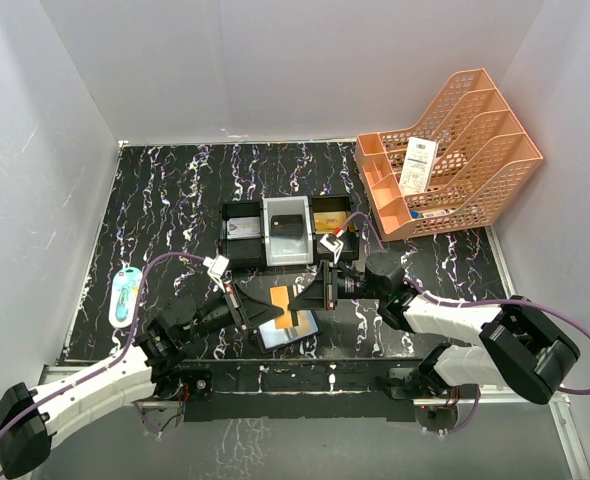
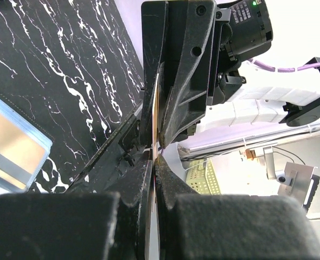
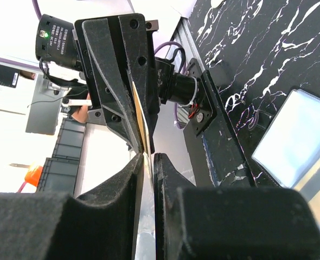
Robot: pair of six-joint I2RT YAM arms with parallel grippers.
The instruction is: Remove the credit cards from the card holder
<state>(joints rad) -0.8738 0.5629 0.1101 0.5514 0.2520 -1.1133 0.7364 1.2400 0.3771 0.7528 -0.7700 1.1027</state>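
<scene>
Top external: one gold card (image 1: 283, 297) is out, up in the air. Left gripper (image 1: 263, 309) fingers pinch it; right gripper (image 1: 311, 292) fingers hug its other end, maybe gripping, can't tell. Card holder (image 1: 287, 334) lies under it, 2nd card (image 2: 11, 143) prob. inside.

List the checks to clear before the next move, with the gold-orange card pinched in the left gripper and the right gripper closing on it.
1. Left gripper shut on the thin gold-orange plastic card: ok.
2. Right gripper closed on the card's opposite edge: not yet, still closing.
3. Card lifted free of the flat blue-grey two-panel card holder: ok, the holder lies on the table below.
4. Holder emptied: not ok, a gold face shows inside it.
5. Which compartment of the row of small black and grey bins should take the card: cannot tell.
</scene>
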